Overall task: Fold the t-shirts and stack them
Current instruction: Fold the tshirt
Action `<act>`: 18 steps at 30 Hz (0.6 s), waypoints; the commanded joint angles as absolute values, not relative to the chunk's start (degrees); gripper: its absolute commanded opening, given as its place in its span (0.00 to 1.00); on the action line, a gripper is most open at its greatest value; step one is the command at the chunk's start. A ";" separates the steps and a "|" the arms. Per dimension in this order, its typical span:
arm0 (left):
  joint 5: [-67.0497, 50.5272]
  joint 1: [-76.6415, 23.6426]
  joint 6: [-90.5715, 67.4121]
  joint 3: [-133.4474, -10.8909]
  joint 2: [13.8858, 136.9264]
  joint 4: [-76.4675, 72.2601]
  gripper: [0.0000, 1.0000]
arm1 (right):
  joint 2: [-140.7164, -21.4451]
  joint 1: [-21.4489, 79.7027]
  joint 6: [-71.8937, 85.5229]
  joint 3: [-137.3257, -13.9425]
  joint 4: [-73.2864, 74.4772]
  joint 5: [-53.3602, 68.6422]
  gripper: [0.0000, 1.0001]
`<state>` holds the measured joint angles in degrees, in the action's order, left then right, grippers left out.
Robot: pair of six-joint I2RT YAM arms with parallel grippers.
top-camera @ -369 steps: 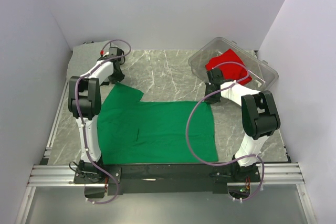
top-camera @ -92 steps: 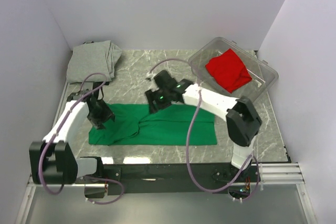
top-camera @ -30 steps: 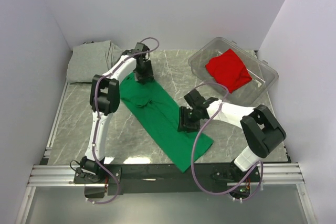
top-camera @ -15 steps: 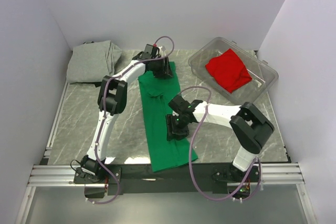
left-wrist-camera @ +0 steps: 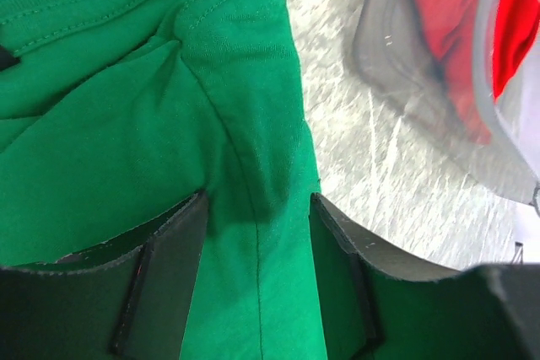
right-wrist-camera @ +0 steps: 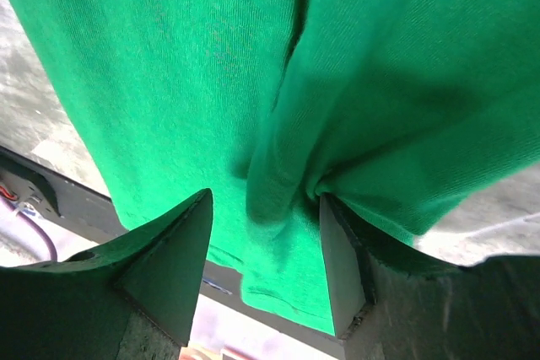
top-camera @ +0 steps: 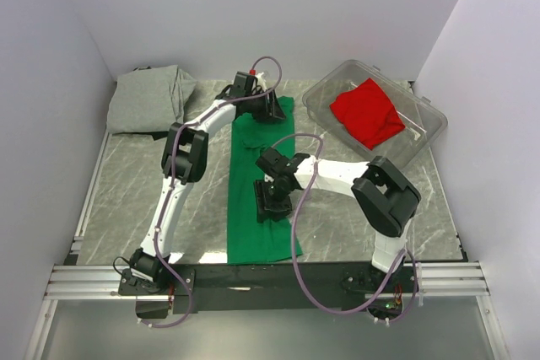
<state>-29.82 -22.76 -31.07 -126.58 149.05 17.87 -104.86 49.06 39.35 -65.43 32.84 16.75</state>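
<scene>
The green t-shirt (top-camera: 253,233) lies folded into a long strip that runs from the far side of the table to the near edge. My left gripper (top-camera: 270,109) sits on its far end. In the left wrist view that gripper (left-wrist-camera: 257,208) is open, with flat green cloth (left-wrist-camera: 126,124) and a seam between its fingers. My right gripper (top-camera: 272,201) presses on the strip's near half. It too is open (right-wrist-camera: 266,208), with a ridge of green cloth (right-wrist-camera: 169,65) bunched between the fingers. The red t-shirt (top-camera: 364,111) lies in the bin. The grey t-shirt (top-camera: 150,99) lies folded at the far left.
A clear plastic bin (top-camera: 422,137) stands at the far right, and its wall (left-wrist-camera: 396,48) shows close beside the left gripper. The black front rail (top-camera: 278,276) runs along the near edge, just under the green strip's end. White walls close in three sides.
The green strip has swung from a diagonal to lie straight, far to near. The left gripper moved right along the far side, the right gripper moved left and inward with the cloth.
</scene>
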 commanded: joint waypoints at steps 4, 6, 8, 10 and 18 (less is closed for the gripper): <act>-28.48 -23.11 -33.48 -127.18 153.46 14.86 0.60 | -103.72 50.89 39.37 -67.94 35.68 16.35 0.63; -28.65 -23.03 -34.71 -127.70 153.20 12.58 0.60 | -100.82 51.41 39.72 -67.50 36.65 15.82 0.63; -29.26 -23.03 -36.73 -127.97 152.58 10.82 0.60 | -96.71 51.68 40.08 -66.19 37.78 15.21 0.63; -30.05 -23.03 -39.36 -127.88 151.09 7.57 0.62 | -93.71 51.77 40.78 -64.87 38.93 13.64 0.64; -29.53 -22.68 -44.12 -126.92 140.81 2.81 0.63 | -82.01 51.85 40.26 -54.77 41.75 13.01 0.66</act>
<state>-30.11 -22.83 -41.85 -126.67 149.38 7.14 -83.83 51.55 40.23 -58.37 39.18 13.54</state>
